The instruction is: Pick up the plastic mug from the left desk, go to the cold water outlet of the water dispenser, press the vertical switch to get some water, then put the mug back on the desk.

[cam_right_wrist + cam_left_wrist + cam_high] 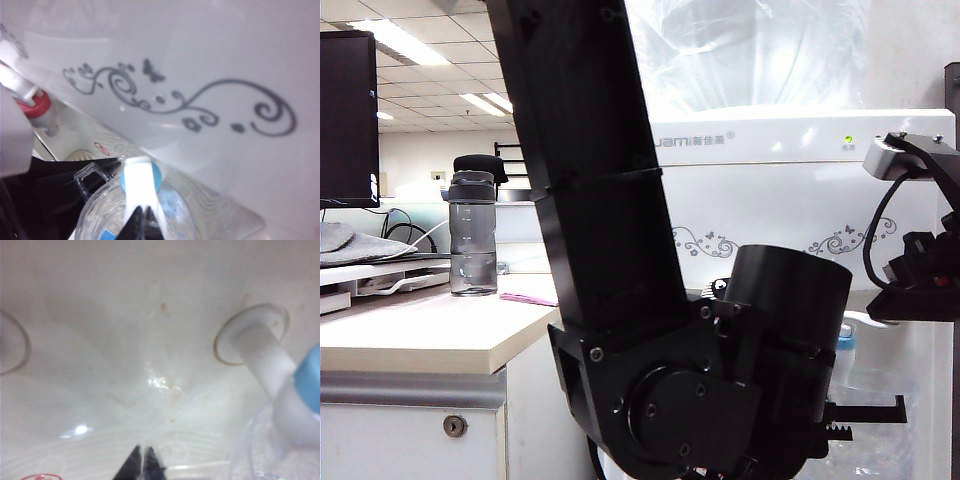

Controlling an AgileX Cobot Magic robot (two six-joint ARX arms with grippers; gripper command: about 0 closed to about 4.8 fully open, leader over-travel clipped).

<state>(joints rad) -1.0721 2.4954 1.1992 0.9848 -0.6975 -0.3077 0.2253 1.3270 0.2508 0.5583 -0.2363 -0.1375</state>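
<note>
Exterior view: low, roughly level with the left desk (pixel 420 345) top, facing the water dispenser (pixel 800 190); a black arm link very close to the lens blocks the middle. Left wrist view: extremely near, blurred, aimed into the dispenser's white recess past the shut left gripper (pixel 144 465), with the cold water outlet (pixel 305 385) at the edge. Right wrist view: close, tilted, looking past the right gripper (pixel 142 222) at the floral front panel, sharing that outlet and the plastic mug (pixel 100 220) with the left.
</note>
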